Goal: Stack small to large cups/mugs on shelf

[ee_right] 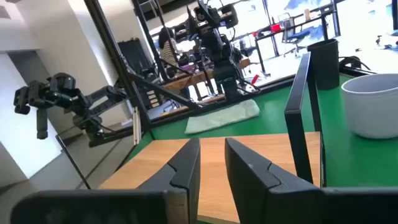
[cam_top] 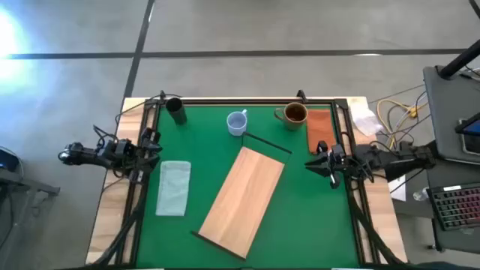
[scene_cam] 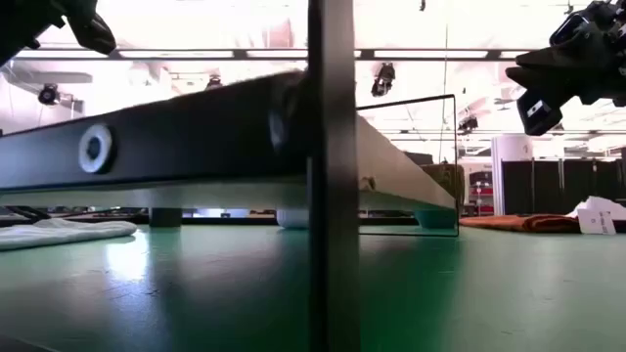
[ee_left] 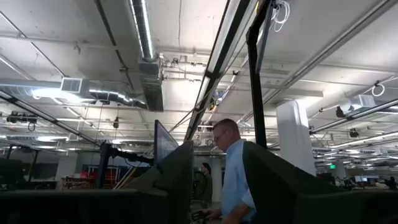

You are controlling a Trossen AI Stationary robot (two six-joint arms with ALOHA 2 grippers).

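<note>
The light-wood shelf (cam_top: pixel 244 201) lies slantwise in the middle of the green table, on a thin dark frame (ee_right: pixel 300 118). Along the far edge stand the dark cylindrical cup (cam_top: pixel 176 110), the pale blue-white mug (cam_top: pixel 237 122) and the brown glazed mug (cam_top: pixel 294 114), each on its base. My left gripper (cam_top: pixel 152 148) hovers at the table's left edge, open and empty. My right gripper (cam_top: pixel 316 160) hovers at the right edge, slightly open and empty, pointing over the shelf (ee_right: pixel 261 149) toward the pale green cloth and the left arm.
A pale green cloth (cam_top: pixel 173 187) lies left of the shelf. An orange cloth (cam_top: pixel 321 127) lies at the far right, beside the brown mug. A dark rail frames the table's far and side edges. A person (ee_left: pixel 233 168) shows in the room beyond the table.
</note>
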